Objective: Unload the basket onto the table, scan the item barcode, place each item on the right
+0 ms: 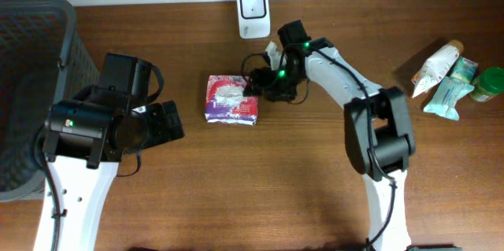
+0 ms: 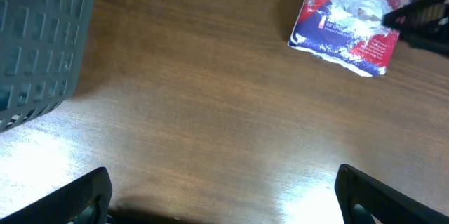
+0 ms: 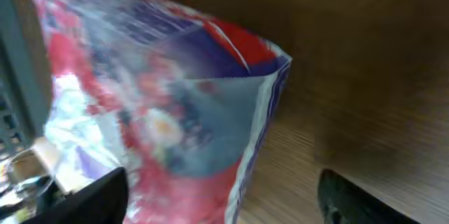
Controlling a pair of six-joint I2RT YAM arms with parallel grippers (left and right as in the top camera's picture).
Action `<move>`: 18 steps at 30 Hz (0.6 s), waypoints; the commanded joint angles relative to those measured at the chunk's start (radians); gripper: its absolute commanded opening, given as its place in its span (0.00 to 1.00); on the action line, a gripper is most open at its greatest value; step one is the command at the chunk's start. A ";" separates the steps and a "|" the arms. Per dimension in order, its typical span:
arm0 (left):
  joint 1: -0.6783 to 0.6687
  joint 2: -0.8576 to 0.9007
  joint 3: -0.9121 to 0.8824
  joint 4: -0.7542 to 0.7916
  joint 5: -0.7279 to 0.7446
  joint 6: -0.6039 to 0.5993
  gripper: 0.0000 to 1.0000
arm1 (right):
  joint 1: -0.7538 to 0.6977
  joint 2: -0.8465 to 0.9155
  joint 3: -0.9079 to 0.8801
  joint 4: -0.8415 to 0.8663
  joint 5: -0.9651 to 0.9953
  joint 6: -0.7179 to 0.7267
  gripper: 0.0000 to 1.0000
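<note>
The item, a red, purple and white packet (image 1: 231, 100), lies flat on the wooden table just left of centre. It also shows in the left wrist view as the packet (image 2: 354, 20). My right gripper (image 1: 253, 87) is low at the packet's right edge. In the right wrist view the packet (image 3: 161, 104) fills the space between the spread fingers, and the right gripper (image 3: 224, 203) is open, with a gap beside its right finger. My left gripper (image 2: 228, 206) is open over bare wood, well to the left of the packet. A white scanner (image 1: 253, 11) stands at the back edge.
A dark grey slatted basket (image 1: 31, 86) fills the far left and also shows as the basket (image 2: 35, 41). At the far right lie a white pouch (image 1: 437, 66), a teal packet (image 1: 450, 94) and a green-lidded jar (image 1: 490, 84).
</note>
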State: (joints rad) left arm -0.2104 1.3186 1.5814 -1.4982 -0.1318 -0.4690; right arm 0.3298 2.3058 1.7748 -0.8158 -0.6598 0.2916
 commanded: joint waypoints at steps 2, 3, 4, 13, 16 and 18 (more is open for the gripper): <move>-0.003 -0.004 0.003 0.002 -0.008 -0.009 0.99 | 0.003 0.041 -0.008 0.006 -0.097 0.000 0.54; -0.003 -0.004 0.003 0.002 -0.007 -0.009 0.99 | 0.005 0.041 -0.008 0.006 -0.093 0.000 0.41; -0.003 -0.004 0.003 0.002 -0.007 -0.010 0.99 | 0.005 0.039 -0.008 0.008 -0.108 0.001 0.20; -0.003 -0.004 0.003 0.002 -0.007 -0.009 0.99 | 0.005 -0.216 0.118 -0.274 0.488 0.013 0.04; -0.003 -0.004 0.003 0.002 -0.007 -0.009 0.99 | 0.005 -0.243 0.118 -0.484 0.984 0.224 0.04; -0.003 -0.004 0.003 0.002 -0.007 -0.009 0.99 | 0.005 -0.243 0.118 -0.564 1.107 0.268 0.04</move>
State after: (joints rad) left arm -0.2104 1.3186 1.5814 -1.4986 -0.1318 -0.4690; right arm 0.3332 2.0861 1.8843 -1.3552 0.2188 0.4732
